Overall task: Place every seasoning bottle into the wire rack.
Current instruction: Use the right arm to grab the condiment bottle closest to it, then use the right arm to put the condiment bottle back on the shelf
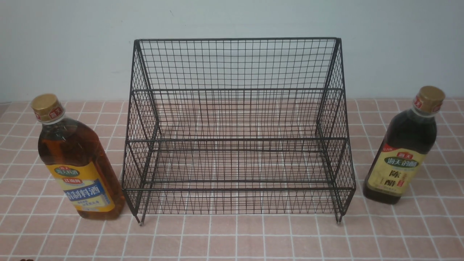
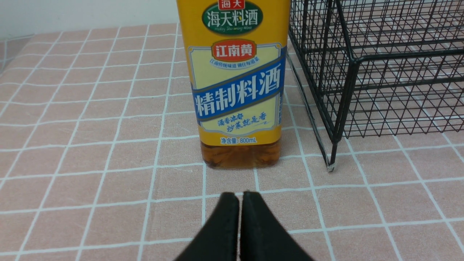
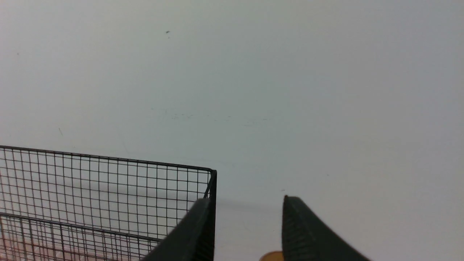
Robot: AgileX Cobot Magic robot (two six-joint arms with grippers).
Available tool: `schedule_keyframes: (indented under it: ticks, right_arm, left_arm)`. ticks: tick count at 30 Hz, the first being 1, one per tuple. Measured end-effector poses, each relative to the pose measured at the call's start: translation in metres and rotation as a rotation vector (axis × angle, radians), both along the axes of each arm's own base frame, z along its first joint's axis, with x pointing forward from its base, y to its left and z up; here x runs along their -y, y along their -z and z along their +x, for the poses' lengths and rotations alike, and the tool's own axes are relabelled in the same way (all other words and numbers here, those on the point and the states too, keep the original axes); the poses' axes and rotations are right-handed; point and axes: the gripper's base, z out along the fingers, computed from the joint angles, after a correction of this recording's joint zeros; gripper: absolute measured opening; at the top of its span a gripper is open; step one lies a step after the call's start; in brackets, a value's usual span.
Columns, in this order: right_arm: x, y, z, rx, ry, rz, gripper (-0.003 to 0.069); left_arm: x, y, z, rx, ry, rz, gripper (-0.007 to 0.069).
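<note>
"Both ready to grab?"
"Only the right gripper (image 3: 247, 199): jaws apart, aimed over the gold cap (image 3: 272, 256) of the slim near-black bottle (image 1: 402, 152) (presumably to grasp it); the left gripper (image 2: 239, 197), pinched shut, faces the amber yellow-labelled bottle (image 2: 237, 90) just beside the black wire-mesh rack (image 1: 235, 189)."

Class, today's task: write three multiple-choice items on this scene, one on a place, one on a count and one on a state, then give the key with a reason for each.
1. Where does the amber bottle stand relative to the rack?
A. Inside it
B. To its left
C. To its right

2. How many bottles are in the rack?
A. None
B. One
C. Two

3. How is the left gripper?
A. Open
B. Shut, empty
C. Shut on a bottle

Key:
1 B, it stands at the rack's left side.
2 A, the rack holds nothing, and the dark bottle stands to its right.
3 B, its fingers meet with nothing between them.
</note>
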Motion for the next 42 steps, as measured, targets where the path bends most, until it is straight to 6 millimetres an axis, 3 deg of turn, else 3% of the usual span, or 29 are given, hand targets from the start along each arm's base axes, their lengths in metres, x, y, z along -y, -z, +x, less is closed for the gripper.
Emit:
schedule_keyframes:
  ticks: [5, 11, 22, 25, 28, 32, 37, 40, 42]
  right_arm:
    - [-0.008, 0.01, 0.04, -0.048, -0.009, -0.017, 0.0453]
    - [-0.009, 0.027, 0.069, -0.079, 0.034, -0.082, 0.051]
    - [-0.006, 0.058, 0.092, -0.17, 0.112, -0.041, 0.0512]
    - [-0.007, 0.069, 0.098, -0.212, 0.112, -0.043, 0.0456]
    - [-0.007, 0.069, 0.099, -0.195, 0.115, -0.058, 0.0332]
    - [-0.006, 0.065, 0.097, -0.168, 0.115, -0.085, 0.0327]
    - [-0.007, 0.034, 0.083, -0.028, 0.09, -0.108, 0.0326]
    - [-0.011, -0.005, 0.076, 0.128, 0.046, -0.128, 0.0326]
    - [-0.014, -0.019, 0.073, 0.183, 0.02, -0.138, 0.0326]
  left_arm:
    - [0.0, 0.0, 0.0, 0.0, 0.0, 0.0, -0.0007]
    - [0.0, 0.0, 0.0, 0.0, 0.0, 0.0, -0.0007]
    - [0.0, 0.0, 0.0, 0.0, 0.0, 0.0, -0.0007]
    - [0.0, 0.0, 0.0, 0.0, 0.0, 0.0, -0.0007]
    - [0.0, 0.0, 0.0, 0.0, 0.0, 0.0, -0.0007]
    - [0.0, 0.0, 0.0, 0.0, 0.0, 0.0, -0.0007]
    - [0.0, 0.0, 0.0, 0.0, 0.0, 0.0, -0.0007]
    - [0.0, 0.0, 0.0, 0.0, 0.0, 0.0, -0.0007]
    - [0.0, 0.0, 0.0, 0.0, 0.0, 0.0, -0.0007]
